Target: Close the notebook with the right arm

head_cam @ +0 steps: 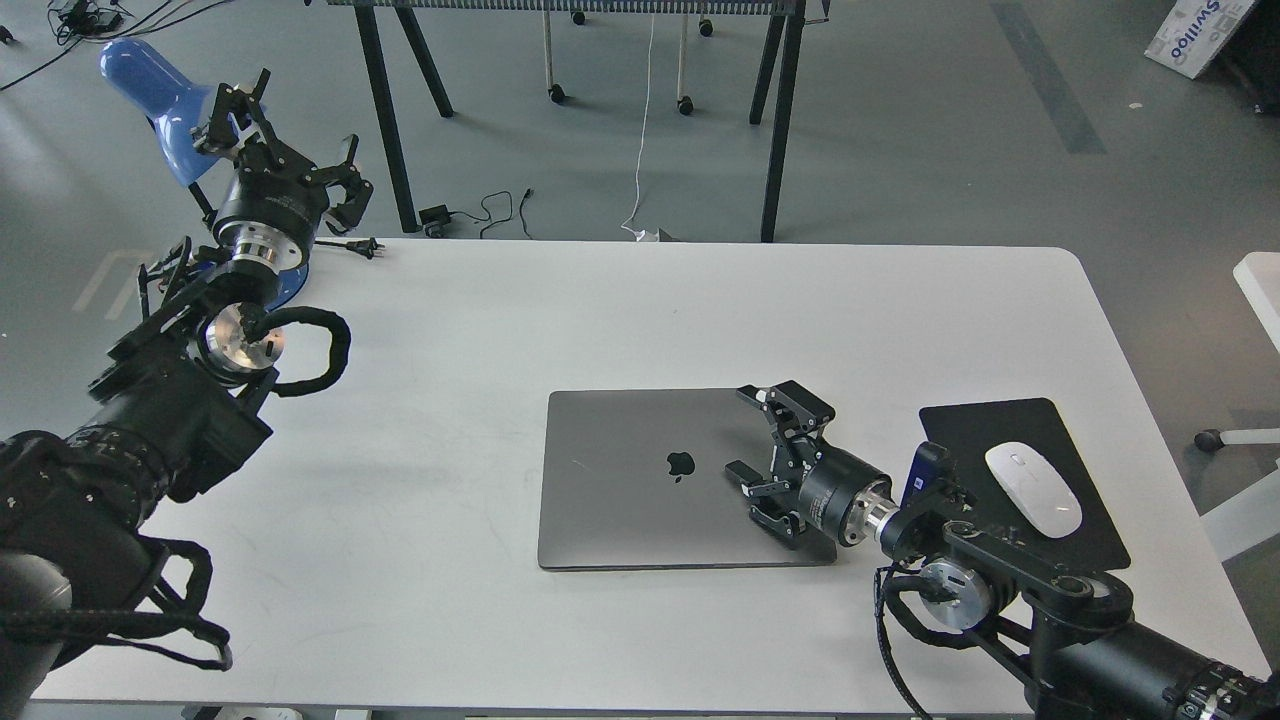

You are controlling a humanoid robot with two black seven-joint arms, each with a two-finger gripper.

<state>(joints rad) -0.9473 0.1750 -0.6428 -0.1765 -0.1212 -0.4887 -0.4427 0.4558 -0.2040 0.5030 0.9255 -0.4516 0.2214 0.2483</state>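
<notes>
The space-grey notebook [640, 480] lies flat on the white table [620, 310], lid down, dark apple logo facing up. My right arm comes in from the lower right. Its gripper [765, 450] is open and empty, its fingers resting on or just above the right part of the lid. My left gripper [275, 150] is held up at the far left corner of the table, fingers spread open, holding nothing.
A black mouse pad [1030, 480] with a white mouse [1033, 488] lies right of the notebook, beside my right wrist. A blue desk lamp [150, 95] stands behind my left gripper. Black table legs [775, 130] stand beyond the far edge.
</notes>
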